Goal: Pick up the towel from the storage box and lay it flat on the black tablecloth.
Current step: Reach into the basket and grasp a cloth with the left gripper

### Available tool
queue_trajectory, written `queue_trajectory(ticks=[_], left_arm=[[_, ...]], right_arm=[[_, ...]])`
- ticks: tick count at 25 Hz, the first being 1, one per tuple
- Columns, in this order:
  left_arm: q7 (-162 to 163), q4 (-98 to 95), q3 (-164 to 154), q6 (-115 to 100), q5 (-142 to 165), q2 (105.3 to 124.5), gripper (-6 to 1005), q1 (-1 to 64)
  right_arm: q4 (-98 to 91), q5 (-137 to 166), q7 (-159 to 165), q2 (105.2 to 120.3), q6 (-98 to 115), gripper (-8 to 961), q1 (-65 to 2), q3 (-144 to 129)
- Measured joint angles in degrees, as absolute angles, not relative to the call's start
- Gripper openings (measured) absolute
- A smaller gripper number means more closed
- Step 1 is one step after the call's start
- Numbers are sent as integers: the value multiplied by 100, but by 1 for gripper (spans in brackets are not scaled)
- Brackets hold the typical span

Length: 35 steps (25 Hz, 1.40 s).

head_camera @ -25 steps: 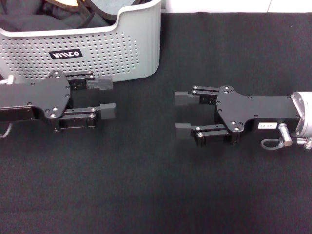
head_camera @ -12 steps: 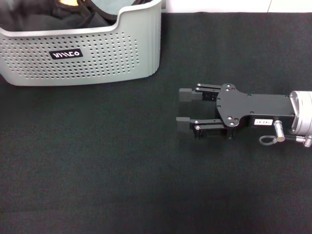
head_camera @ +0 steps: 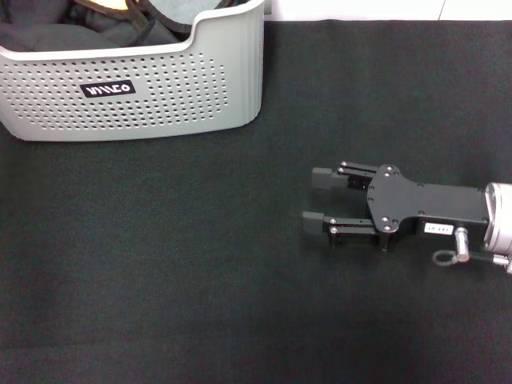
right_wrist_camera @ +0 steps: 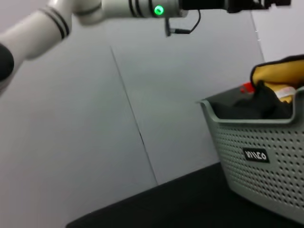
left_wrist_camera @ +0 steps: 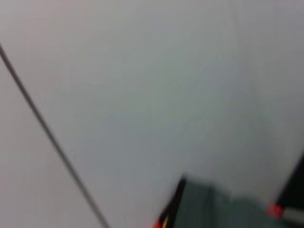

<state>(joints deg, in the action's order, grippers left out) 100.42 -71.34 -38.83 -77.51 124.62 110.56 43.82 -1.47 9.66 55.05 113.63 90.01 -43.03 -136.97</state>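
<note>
The storage box stands at the far left on the black tablecloth. Inside it, a yellow-orange strip of the towel shows among dark cloths. In the right wrist view the towel bulges above the rim of the box. My right gripper is open and empty, low over the tablecloth, to the right of the box and nearer me. My left arm is out of the head view. The right wrist view shows it raised high, reaching over the box.
Dark bundled cloths fill most of the box. A grey wall stands behind the table. The left wrist view shows mostly blurred grey wall. Bare tablecloth stretches in front of the box and around the right gripper.
My left arm, beside the box a second ago, has left the head view. My right gripper has drawn back to the right and toward me, still open.
</note>
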Motion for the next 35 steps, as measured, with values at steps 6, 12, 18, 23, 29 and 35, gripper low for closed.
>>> queue_trajectory(ticks=[6, 12, 18, 23, 29, 35], left_arm=[[10392, -6673, -3994, -7641, 14370, 10999, 642, 5157], [10499, -6459, -3997, -7576, 15252, 11065, 636, 5255], [10528, -6227, -3999, -7336, 15348, 11069, 630, 5241], [10619, -6139, -4000, -7129, 15402, 11124, 626, 5244], [10827, -6133, -4010, -6946, 15422, 11203, 525, 5235], [10854, -6145, -4327, -6912, 15428, 11302, 266, 5178]], right_arm=[[-136, 855, 5376, 11395, 8943, 766, -4097, -13640], [-149, 833, 5354, 11367, 8835, 766, -4044, -13430], [-156, 833, 5310, 11365, 8825, 766, -4073, -13404], [-158, 834, 5302, 11387, 8822, 766, -4086, -13403], [-158, 827, 5300, 11406, 8822, 765, -3993, -13403], [-152, 769, 5300, 11436, 8822, 765, -3918, -13402]])
